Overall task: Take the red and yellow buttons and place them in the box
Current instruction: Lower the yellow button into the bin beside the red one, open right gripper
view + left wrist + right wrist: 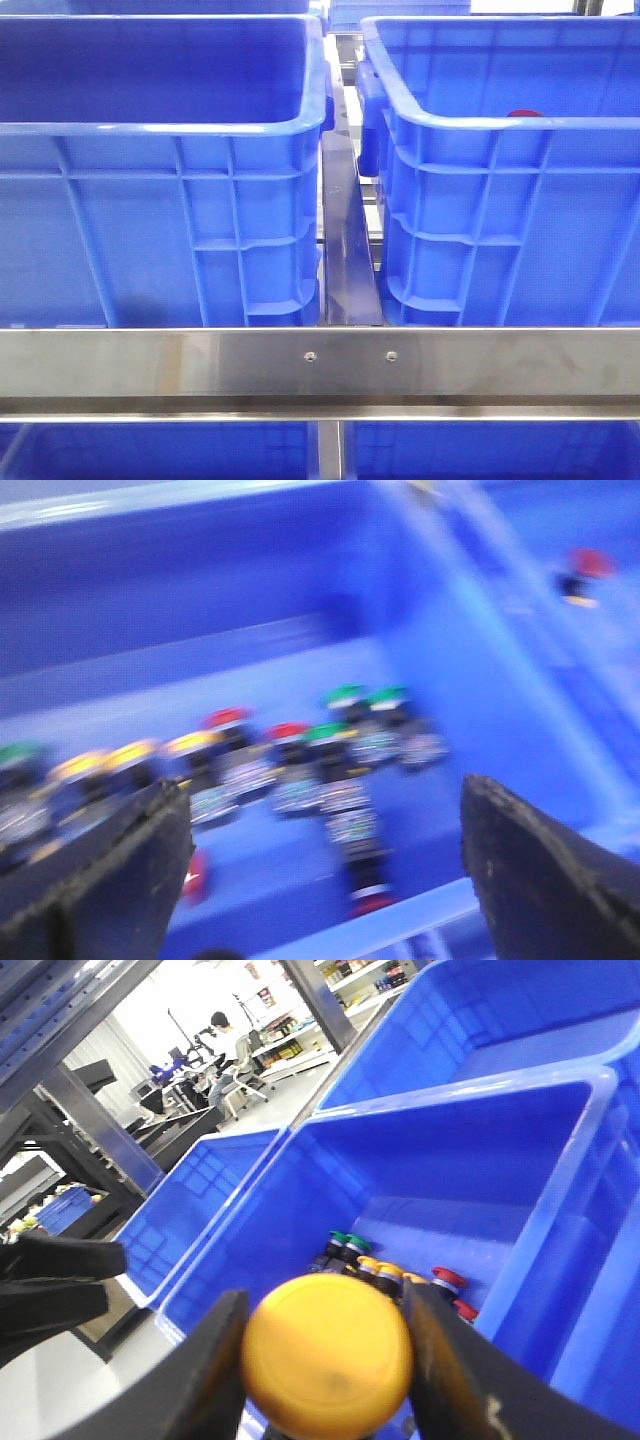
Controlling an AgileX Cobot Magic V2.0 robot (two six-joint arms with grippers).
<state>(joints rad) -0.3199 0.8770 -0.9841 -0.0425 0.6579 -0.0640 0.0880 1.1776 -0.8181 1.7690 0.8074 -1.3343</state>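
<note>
Right end effector (325, 1360) is pinching a yellow button (328, 1355) between its two dark fingers (205, 1380), carried in the air above the blue crates. The cap is a smooth, rounded, orange-yellow dome; only the top face shows, the body below is hidden.

Left end effector (325, 850) is spread wide and holds nothing. It hangs over a supply crate (200, 590) whose floor carries a loose row of buttons with red, yellow and green caps (wrist picture is motion-blurred, so no reliable count).

Over the dividing wall, one red button (582, 572) lies alone in the neighbouring box (520, 630). In the front view a red cap (524, 114) just shows above the rim of the right-hand crate (500, 125), probably the same piece.

Judgement: red button looks delivered; yellow is picked but not yet released. Remaining: carry yellow over the box and let go.
</note>
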